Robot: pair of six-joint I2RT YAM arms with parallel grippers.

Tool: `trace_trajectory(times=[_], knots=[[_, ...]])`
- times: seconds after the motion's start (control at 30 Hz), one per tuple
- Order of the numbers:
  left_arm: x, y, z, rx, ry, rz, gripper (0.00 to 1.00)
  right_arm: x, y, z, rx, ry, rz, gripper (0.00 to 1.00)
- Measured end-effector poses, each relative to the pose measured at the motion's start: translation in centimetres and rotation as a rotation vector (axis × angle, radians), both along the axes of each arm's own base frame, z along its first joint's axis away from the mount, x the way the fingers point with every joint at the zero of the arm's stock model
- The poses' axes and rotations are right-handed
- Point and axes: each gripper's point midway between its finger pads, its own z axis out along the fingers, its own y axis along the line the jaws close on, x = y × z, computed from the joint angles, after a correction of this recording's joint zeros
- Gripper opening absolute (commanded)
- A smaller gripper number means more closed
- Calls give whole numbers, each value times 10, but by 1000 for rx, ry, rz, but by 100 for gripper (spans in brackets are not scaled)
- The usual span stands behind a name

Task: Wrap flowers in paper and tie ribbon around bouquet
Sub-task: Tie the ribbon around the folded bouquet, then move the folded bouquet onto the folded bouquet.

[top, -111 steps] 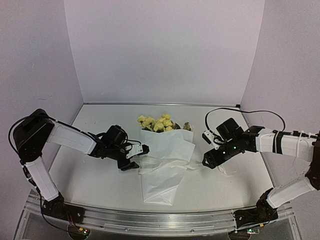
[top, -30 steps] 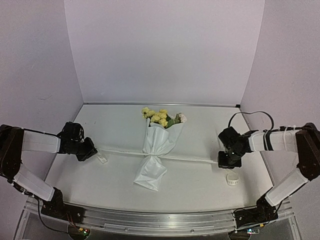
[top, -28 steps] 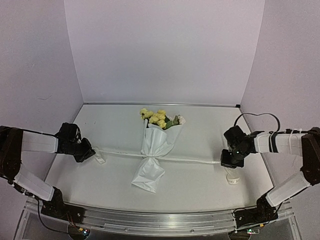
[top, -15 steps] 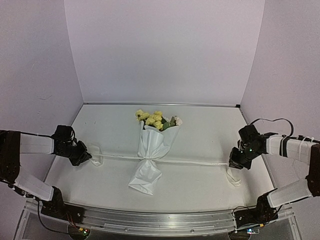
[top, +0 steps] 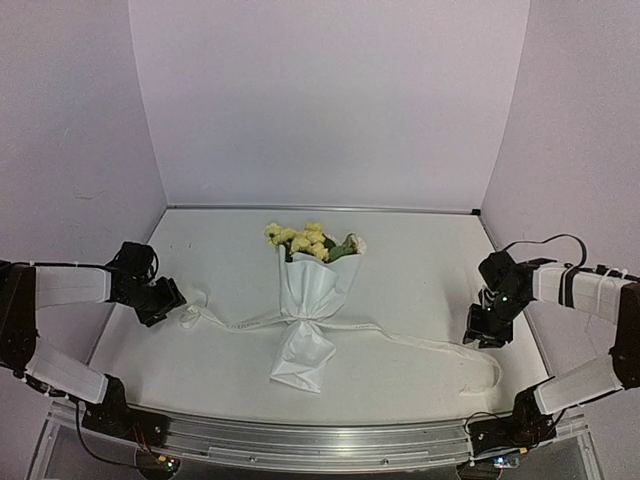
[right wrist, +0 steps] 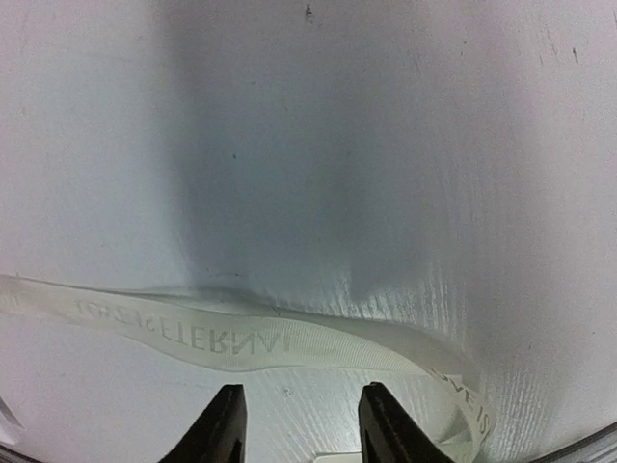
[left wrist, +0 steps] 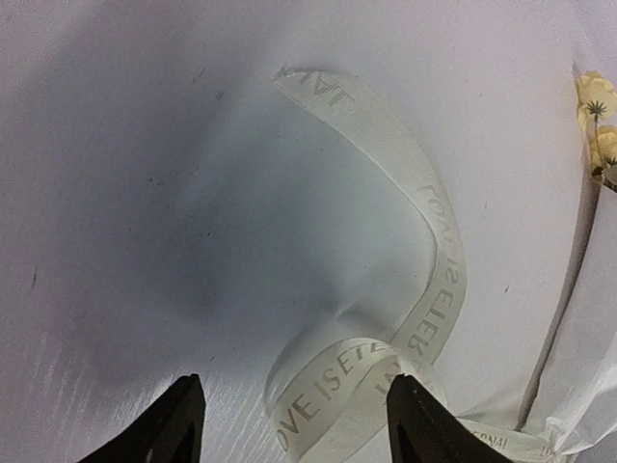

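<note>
The bouquet lies in the middle of the table: yellow flowers stick out of a white paper cone pinched at its waist by the cream ribbon. Both ribbon ends trail slack over the table, left and right. My left gripper is open at the left end. In the left wrist view the printed ribbon curls loose between the spread fingers of that gripper, and the flowers show at the right edge. My right gripper is open, and the ribbon lies flat just ahead of its tips.
Pale walls close the table at the back and both sides. An aluminium rail runs along the near edge between the arm bases. The right ribbon end loops near the front right.
Both grippers have opened and let go of the ribbon ends. The ribbon, taut a moment ago, now lies slack and curled. The bouquet has shifted slightly.
</note>
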Motion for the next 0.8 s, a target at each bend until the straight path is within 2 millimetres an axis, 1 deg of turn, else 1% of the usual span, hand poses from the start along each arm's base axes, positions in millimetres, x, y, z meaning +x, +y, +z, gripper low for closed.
trace_trajectory(times=[0.07, 0.13, 0.2, 0.27, 0.33, 0.37, 0.43, 0.47, 0.53, 0.67, 0.73, 0.8], knots=[[7, -3, 14, 32, -33, -24, 71, -2, 0, 4, -13, -1, 25, 55], [18, -11, 35, 64, -99, -71, 71, -2, 3, 12, -32, -21, 72, 61], [26, -35, 56, 80, -173, -175, 70, 1, 12, 21, -49, -58, 143, 65], [31, -64, 75, 104, -245, -303, 70, 5, 25, 31, -75, -118, 252, 71], [29, -95, 88, 134, -318, -447, 70, 9, 40, 39, -91, -187, 356, 77], [27, -108, 92, 144, -350, -511, 71, 11, 50, 44, -90, -226, 408, 78], [21, -131, 94, 163, -399, -640, 71, 17, 65, 50, -82, -283, 478, 78], [21, -139, 93, 169, -416, -685, 70, 20, 71, 52, -80, -301, 503, 78], [24, -146, 84, 195, -422, -739, 70, 27, 82, 56, -81, -323, 546, 78], [42, -163, 62, 217, -387, -796, 69, 47, 115, 62, -70, -355, 616, 76], [52, -178, 55, 197, -398, -814, 65, 57, 132, 64, -47, -362, 625, 73], [57, -189, 47, 183, -397, -822, 61, 70, 150, 64, -20, -365, 621, 71]])
